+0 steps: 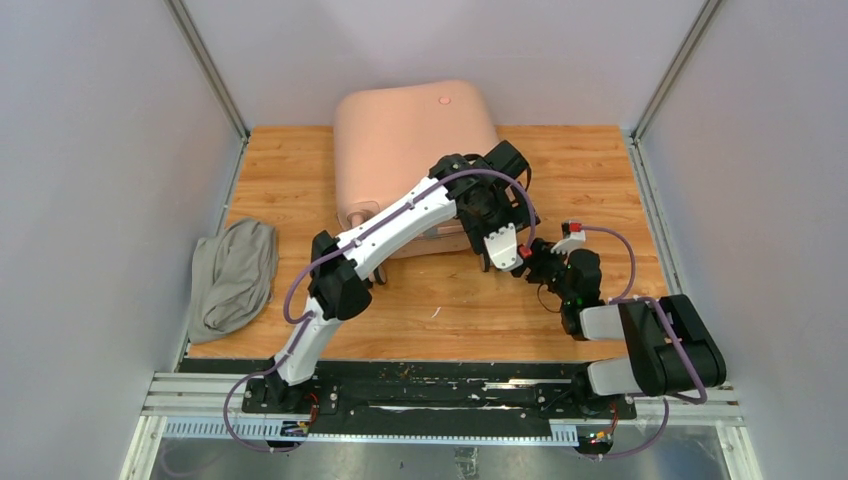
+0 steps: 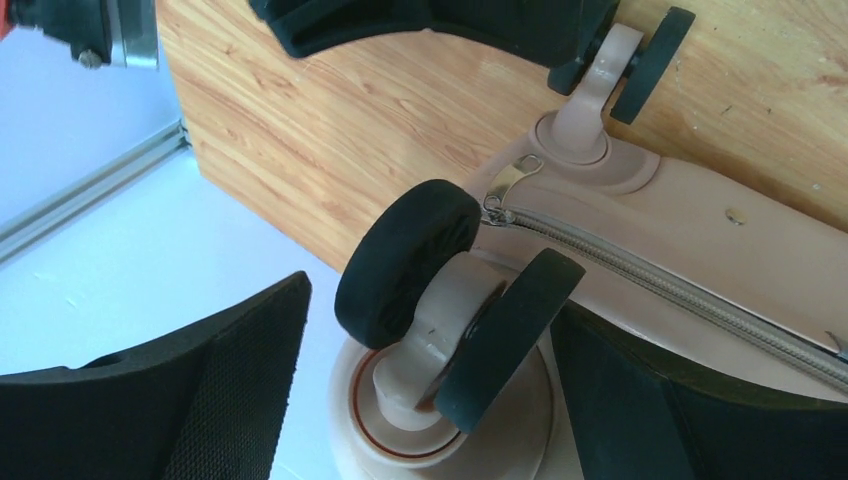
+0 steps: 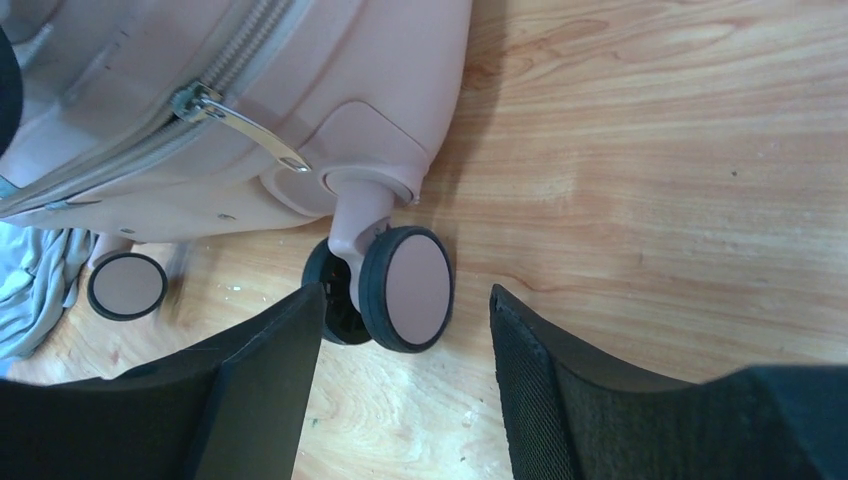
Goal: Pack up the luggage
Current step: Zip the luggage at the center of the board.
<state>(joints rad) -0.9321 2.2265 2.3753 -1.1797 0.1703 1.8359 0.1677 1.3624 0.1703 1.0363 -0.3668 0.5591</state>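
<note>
May roll the pale pink hard-shell suitcase [image 1: 400,140] away: straddles its black caster wheel [image 2: 405,265], left pincer [image 2: 430,330] gaping empty, right pincer [image 3: 405,300] half-open, empty.

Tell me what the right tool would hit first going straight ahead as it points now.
Probably the luggage's corner wheel, centred just ahead of the spread fingers; how near is hard to judge.

From above, the left arm [image 1: 400,216] hides the near edge of the luggage [image 1: 400,135]. Our right wrist view crops the grey cloth [image 3: 32,275].
</note>
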